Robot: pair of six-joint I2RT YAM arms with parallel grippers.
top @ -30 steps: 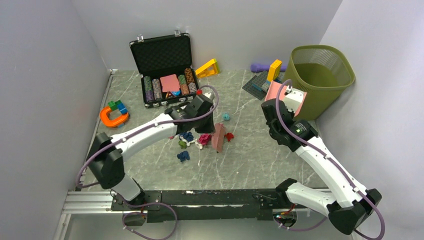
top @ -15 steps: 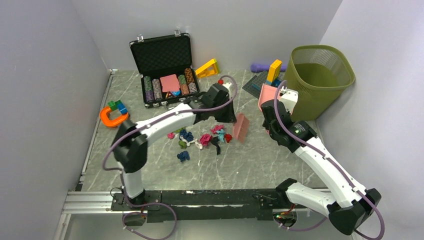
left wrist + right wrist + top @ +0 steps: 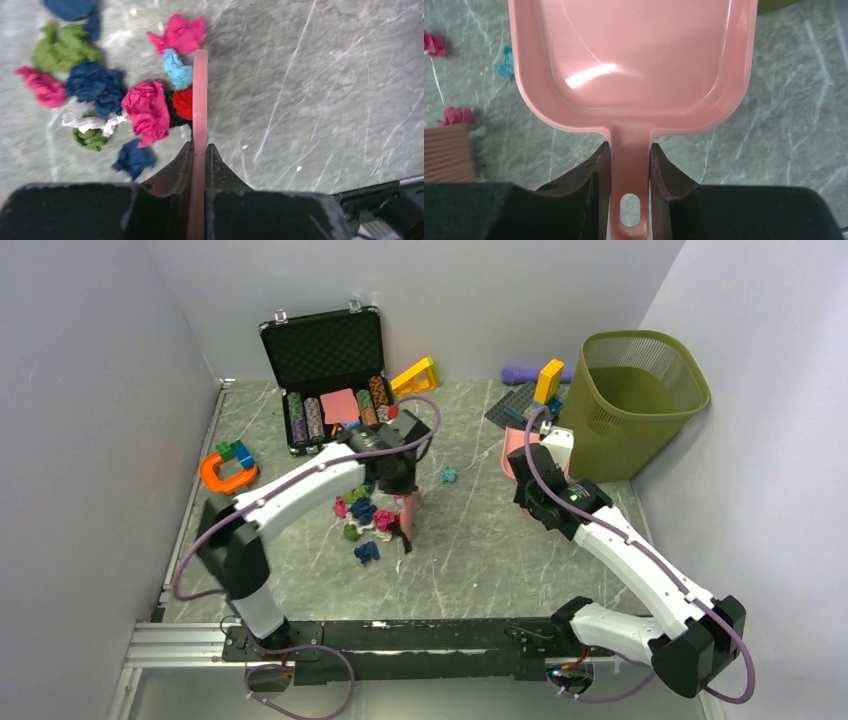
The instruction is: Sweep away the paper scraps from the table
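Observation:
The paper scraps point(image 3: 365, 520) lie bunched mid-table in magenta, navy, green, white, teal and red, and the left wrist view shows them point(image 3: 147, 110) pressed against the left face of a thin pink brush point(image 3: 200, 95). My left gripper point(image 3: 199, 145) is shut on that brush, which stands edge-on to the table point(image 3: 500, 550). From above, the left gripper point(image 3: 400, 480) hangs over the brush point(image 3: 408, 515). One teal scrap point(image 3: 448, 475) lies apart to the right. My right gripper point(image 3: 630, 145) is shut on the handle of a pink dustpan point(image 3: 634, 65), which holds nothing.
A green mesh bin point(image 3: 640, 390) stands at the back right. An open black case point(image 3: 325, 375) of poker chips sits at the back left, with a yellow wedge point(image 3: 415, 375) beside it. Toy blocks point(image 3: 530, 400) lie near the bin. An orange horseshoe toy point(image 3: 225, 475) is at the left.
The left arm swung the brush out to the right, then back left, bunching the scraps tighter. The right arm carried the dustpan leftward, away from the bin.

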